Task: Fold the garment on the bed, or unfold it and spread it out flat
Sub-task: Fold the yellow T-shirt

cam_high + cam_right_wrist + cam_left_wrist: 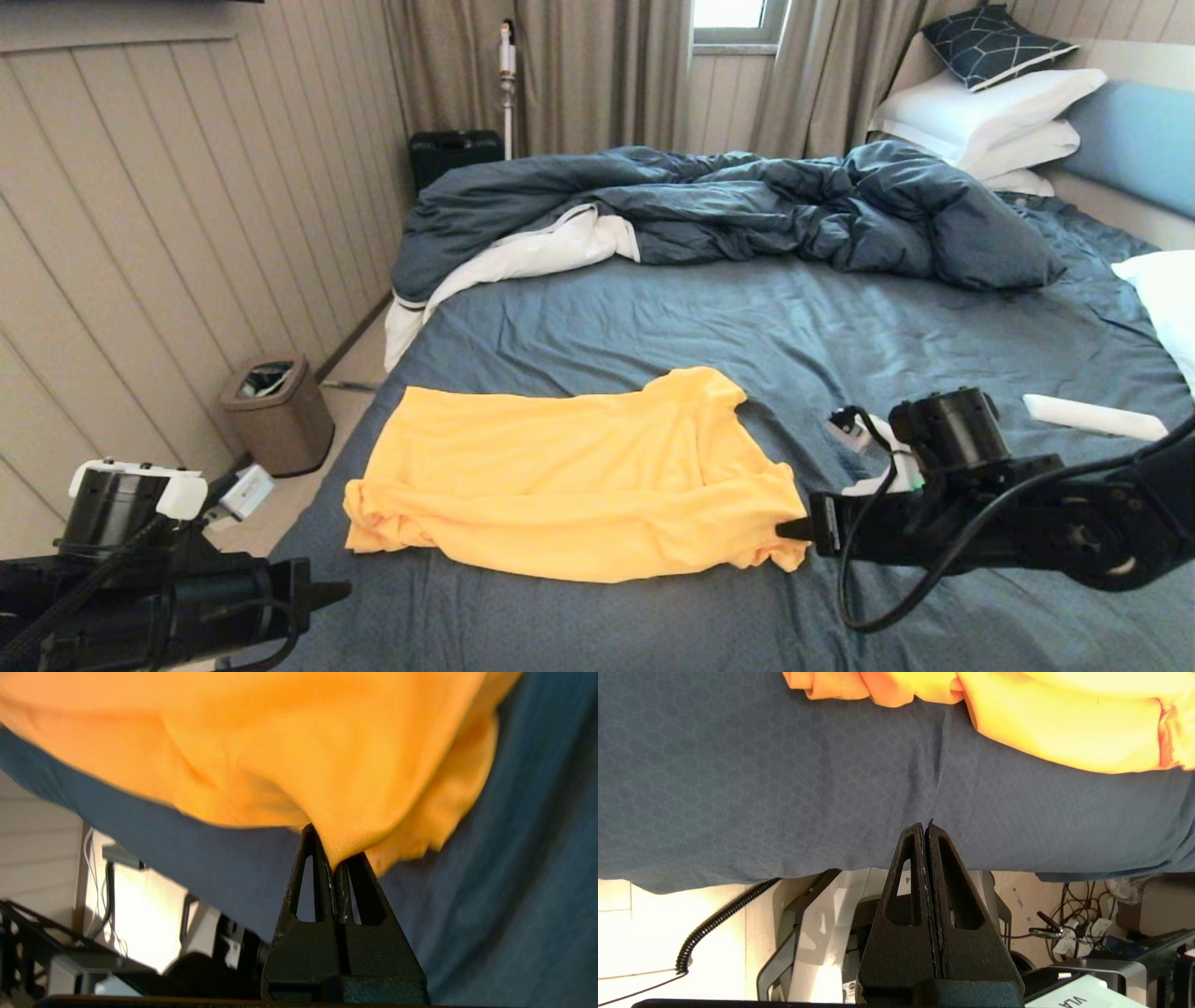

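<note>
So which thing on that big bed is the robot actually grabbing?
Look at the bed, on the near half of its slate-blue sheet. The yellow-orange T-shirt lies there, one corner pinched by the right gripper. It's the only bright thing among blue and white bedding.

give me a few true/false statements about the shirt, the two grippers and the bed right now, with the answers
1. The right gripper is shut on an edge of the yellow T-shirt. True.
2. The left gripper holds the T-shirt too. False: it is shut on nothing, over bare sheet near the bed's edge, apart from the shirt.
3. The T-shirt lies spread perfectly flat. False: its near edge and corners are bunched and rumpled.
4. The dark blue duvet is heaped at the far side of the bed, away from the T-shirt. True.
5. The T-shirt is on the floor beside the bin. False: it lies on the sheet.
</note>
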### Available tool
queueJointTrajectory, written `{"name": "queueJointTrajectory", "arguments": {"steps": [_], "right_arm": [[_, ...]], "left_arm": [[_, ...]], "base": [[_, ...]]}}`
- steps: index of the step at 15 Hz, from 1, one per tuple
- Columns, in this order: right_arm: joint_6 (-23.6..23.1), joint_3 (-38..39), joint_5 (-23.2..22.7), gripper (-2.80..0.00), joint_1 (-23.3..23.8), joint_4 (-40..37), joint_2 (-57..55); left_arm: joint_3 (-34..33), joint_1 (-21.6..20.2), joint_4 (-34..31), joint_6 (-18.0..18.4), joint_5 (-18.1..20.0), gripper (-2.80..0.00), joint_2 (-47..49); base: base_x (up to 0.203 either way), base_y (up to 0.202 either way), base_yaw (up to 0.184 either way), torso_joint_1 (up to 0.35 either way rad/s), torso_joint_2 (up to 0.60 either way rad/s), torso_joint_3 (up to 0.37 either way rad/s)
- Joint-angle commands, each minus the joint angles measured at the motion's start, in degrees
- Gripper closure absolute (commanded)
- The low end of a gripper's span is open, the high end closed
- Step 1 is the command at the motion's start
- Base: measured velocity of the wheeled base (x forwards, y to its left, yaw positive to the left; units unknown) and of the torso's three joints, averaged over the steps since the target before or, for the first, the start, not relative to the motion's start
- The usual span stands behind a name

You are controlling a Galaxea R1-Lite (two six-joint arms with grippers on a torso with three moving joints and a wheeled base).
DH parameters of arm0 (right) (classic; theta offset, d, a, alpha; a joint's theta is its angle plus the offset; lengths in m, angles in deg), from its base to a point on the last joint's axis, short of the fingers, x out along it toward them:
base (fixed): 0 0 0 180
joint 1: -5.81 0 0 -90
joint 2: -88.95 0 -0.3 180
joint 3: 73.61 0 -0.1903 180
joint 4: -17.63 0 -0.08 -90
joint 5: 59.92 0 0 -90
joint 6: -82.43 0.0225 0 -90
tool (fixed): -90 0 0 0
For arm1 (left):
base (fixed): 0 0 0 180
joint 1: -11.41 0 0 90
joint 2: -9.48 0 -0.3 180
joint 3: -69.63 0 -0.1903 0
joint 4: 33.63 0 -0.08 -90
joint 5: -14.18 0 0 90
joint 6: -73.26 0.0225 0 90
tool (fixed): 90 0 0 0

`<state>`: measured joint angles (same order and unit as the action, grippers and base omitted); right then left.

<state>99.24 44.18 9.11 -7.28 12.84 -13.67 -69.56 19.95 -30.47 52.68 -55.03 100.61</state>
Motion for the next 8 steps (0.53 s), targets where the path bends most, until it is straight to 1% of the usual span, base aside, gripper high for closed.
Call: {"name": "queueJointTrajectory", "arguments": {"steps": [1, 2, 4, 5, 8], "right_arm": [[1.4, -4.0, 0.0, 0.00, 0.0, 0.0, -0.6], [1.8, -6.0, 0.2, 0.00, 0.0, -1.0, -1.2], [2.1, -10.2, 2.2, 0.00, 0.0, -2.9, -3.6], [2.3, -11.7, 3.5, 0.00, 0.0, -3.2, -4.7], [2.5, -15.4, 4.8, 0.00, 0.1, -3.3, -7.2]], "left_arm": [[0.0, 0.0, 0.2, -0.2, 0.1, 0.00, -0.4], [0.0, 0.1, 0.2, -0.3, 0.1, 0.00, -0.7], [-0.1, 0.0, 0.2, -0.3, 0.0, 0.00, -0.8], [-0.1, 0.0, 0.2, -0.3, 0.0, 0.00, -0.8], [0.0, 0.0, 0.3, -0.3, 0.0, 0.00, -0.9]], "base": [[0.000, 0.000, 0.000, 0.000, 0.00, 0.000], [0.000, 0.000, 0.000, 0.000, 0.00, 0.000], [0.000, 0.000, 0.000, 0.000, 0.00, 0.000], [0.000, 0.000, 0.000, 0.000, 0.00, 0.000], [0.000, 0.000, 0.000, 0.000, 0.00, 0.000]]}}
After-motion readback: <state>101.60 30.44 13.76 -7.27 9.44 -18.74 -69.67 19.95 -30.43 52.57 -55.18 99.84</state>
